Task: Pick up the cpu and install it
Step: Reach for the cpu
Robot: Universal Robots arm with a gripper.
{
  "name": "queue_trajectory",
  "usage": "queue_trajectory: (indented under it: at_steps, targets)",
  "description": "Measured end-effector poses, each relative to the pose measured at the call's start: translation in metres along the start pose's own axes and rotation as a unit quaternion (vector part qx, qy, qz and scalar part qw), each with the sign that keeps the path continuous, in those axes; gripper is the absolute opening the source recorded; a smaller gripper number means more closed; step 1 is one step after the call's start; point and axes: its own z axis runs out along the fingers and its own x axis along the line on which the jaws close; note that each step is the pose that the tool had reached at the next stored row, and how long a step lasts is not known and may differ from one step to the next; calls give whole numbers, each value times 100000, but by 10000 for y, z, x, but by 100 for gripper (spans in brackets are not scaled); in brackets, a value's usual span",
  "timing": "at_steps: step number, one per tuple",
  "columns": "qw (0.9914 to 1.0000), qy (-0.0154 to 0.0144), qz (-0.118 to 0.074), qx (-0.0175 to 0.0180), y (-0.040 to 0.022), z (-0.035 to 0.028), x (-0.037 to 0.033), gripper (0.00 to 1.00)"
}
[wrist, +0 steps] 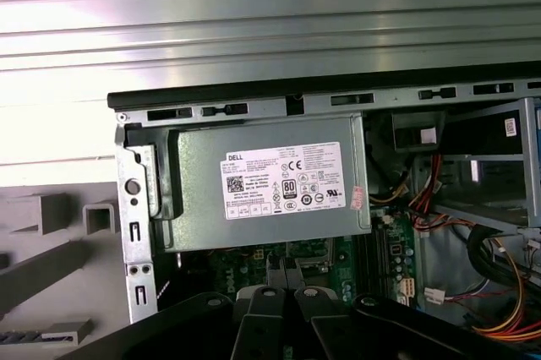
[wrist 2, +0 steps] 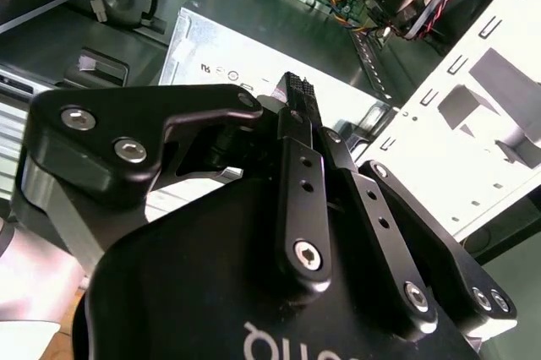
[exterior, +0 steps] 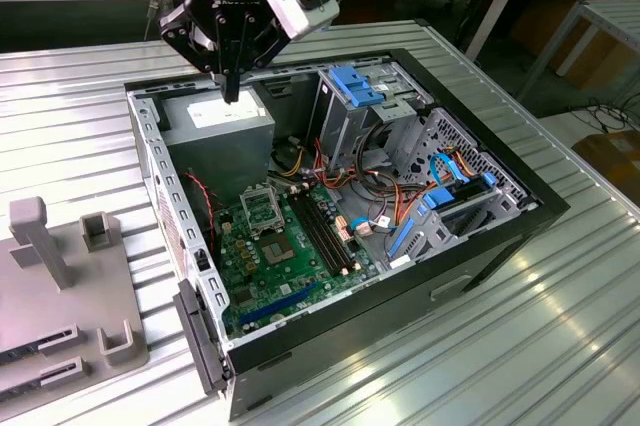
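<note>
Where the ribbed metal tabletop (exterior: 560,326) spreads out below the hand (exterior: 230,94), an open computer case (exterior: 350,331) lies on its side with its inside facing up toward the hand. A grey fixture plate (exterior: 60,296) with upright posts rests on the tabletop outside the case, lower than the hand and off to the exterior view's left of it.

Inside the case, the grey power supply (exterior: 225,131) sits directly under the hand, with its labelled face turned up. The green board (exterior: 270,276) lies deeper in the case than the hand, past the power supply toward the exterior camera. Blue drive brackets (exterior: 360,81) stand to the exterior view's right of the hand.

The hand points straight down. Its two black fingers (wrist 2: 292,149) are drawn together until the tips meet, and they hang close over the power supply's top; whether they touch it cannot be judged. The black-and-silver socket frame (exterior: 262,209) sits on the board, below the hand and well apart from it. Where the cpu lies I cannot tell.
</note>
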Motion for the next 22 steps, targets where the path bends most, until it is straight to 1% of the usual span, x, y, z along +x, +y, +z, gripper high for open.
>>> queue_trajectory:
  at_steps: [22]
  targets:
    - [100000, 29, 4, 2, -4, 4, 51, 11]
